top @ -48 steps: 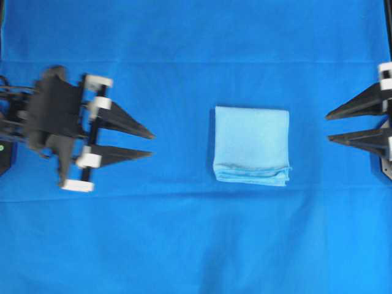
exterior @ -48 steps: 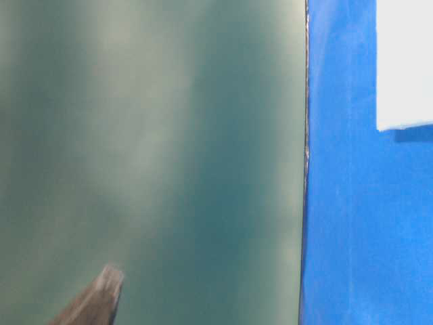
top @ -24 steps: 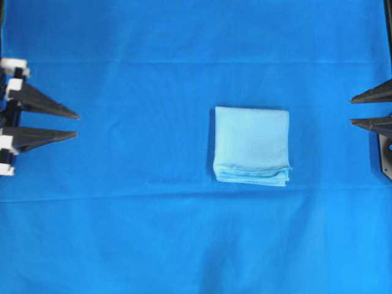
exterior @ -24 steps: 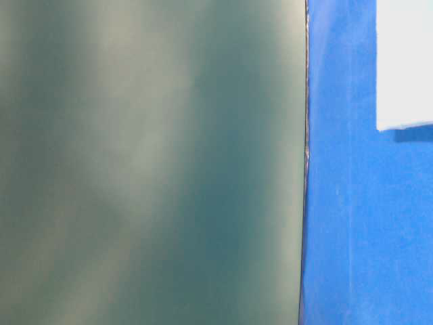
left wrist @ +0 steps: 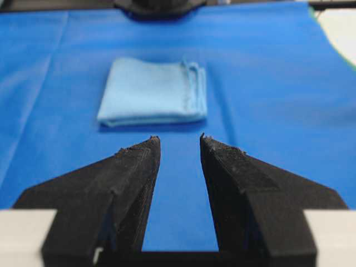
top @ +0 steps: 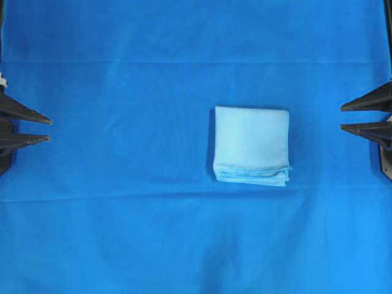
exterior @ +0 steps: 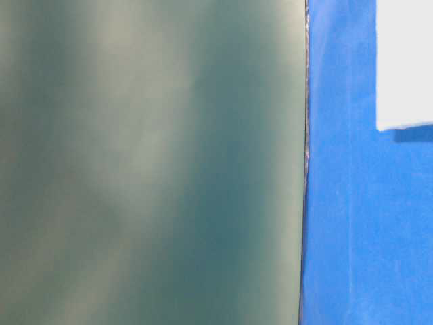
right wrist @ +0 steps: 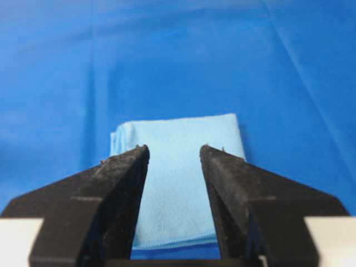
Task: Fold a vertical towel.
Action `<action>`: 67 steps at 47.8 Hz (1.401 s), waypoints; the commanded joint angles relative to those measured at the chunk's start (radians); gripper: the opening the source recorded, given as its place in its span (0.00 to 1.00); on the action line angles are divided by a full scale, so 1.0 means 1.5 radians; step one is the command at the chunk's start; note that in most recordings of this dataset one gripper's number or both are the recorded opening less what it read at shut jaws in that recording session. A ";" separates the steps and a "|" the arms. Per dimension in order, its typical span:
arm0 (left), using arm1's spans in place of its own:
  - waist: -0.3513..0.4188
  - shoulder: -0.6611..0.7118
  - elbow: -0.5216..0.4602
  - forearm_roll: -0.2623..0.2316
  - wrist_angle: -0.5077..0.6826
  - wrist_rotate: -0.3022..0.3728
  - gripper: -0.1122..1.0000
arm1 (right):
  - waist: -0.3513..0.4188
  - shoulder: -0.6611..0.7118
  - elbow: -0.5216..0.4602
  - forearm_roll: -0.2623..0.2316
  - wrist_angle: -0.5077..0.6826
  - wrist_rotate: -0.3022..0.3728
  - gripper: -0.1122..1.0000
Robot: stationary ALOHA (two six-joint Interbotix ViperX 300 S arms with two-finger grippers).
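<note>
Towel lies folded on the sheet, left gripper and right gripper parted, empty.

towel: lay folded on the table sheet, right of centre
left gripper: far left
right gripper: far right

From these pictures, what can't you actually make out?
- Both arms: in the overhead view the frame edges cut off all but the fingertips of the left hand and the right hand.
- The towel: how many layers it has; only the stacked hems at its near edge show.
- Table-level view: a blurred grey-green surface fills most of it, hiding the towel and both hands.
</note>
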 commanded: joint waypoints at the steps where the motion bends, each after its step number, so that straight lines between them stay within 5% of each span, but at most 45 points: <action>1: 0.013 0.015 -0.004 -0.003 -0.003 -0.005 0.40 | -0.003 0.010 -0.008 0.001 -0.007 0.001 0.55; 67: 0.036 0.022 0.004 -0.002 -0.003 -0.032 0.40 | -0.002 0.010 -0.008 0.000 -0.005 0.002 0.55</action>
